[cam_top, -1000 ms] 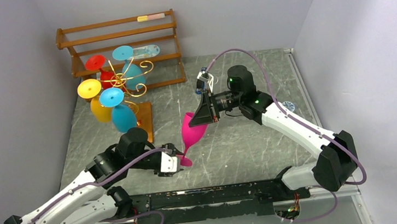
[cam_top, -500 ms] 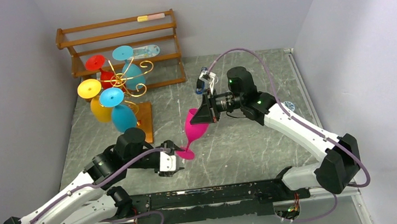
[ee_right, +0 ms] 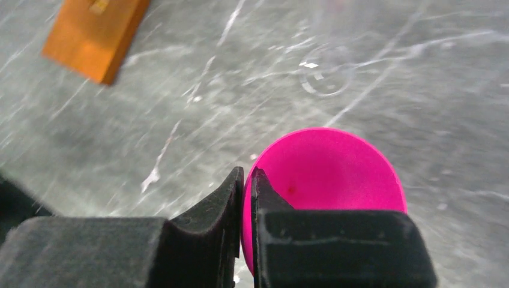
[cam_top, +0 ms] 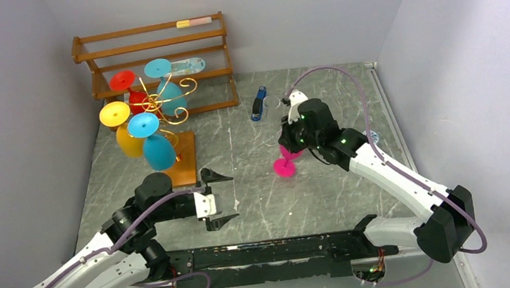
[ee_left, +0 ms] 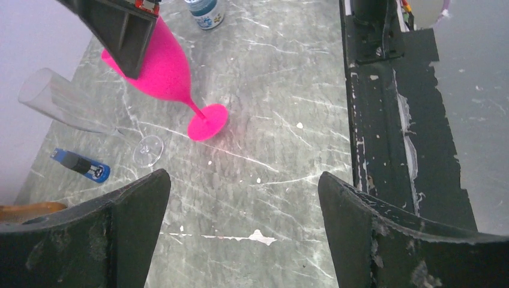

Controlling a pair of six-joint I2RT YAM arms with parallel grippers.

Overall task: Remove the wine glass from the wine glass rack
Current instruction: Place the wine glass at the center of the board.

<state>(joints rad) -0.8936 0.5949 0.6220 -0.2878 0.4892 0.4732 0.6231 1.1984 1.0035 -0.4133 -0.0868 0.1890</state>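
The gold wire wine glass rack (cam_top: pixel 163 100) stands on its orange-brown base (cam_top: pixel 183 161) at the back left, with red (cam_top: pixel 125 81), yellow (cam_top: pixel 117 116) and blue (cam_top: pixel 146 126) glasses hanging on it. A pink wine glass (cam_top: pixel 285 166) is off the rack at mid-table. It is tilted, and its foot (ee_left: pixel 207 122) is held above the tabletop. My right gripper (cam_top: pixel 288 148) is shut on the rim of its bowl (ee_right: pixel 327 174), one finger inside. My left gripper (cam_top: pixel 231 197) is wide open over bare table, apart from the glass, with nothing between its fingers (ee_left: pixel 138 204).
A brown slatted shelf (cam_top: pixel 158 47) stands behind the rack. A clear glass (ee_left: pixel 66 102) stands upright by a blue lighter (cam_top: pixel 257 105). A small jar (ee_left: pixel 204 11) sits far right. A black rail (cam_top: pixel 270 252) runs along the near edge.
My left gripper let go of the pink glass's foot, opened wide and rose a little. My right gripper carried the glass right and turned it foot-down above the table.
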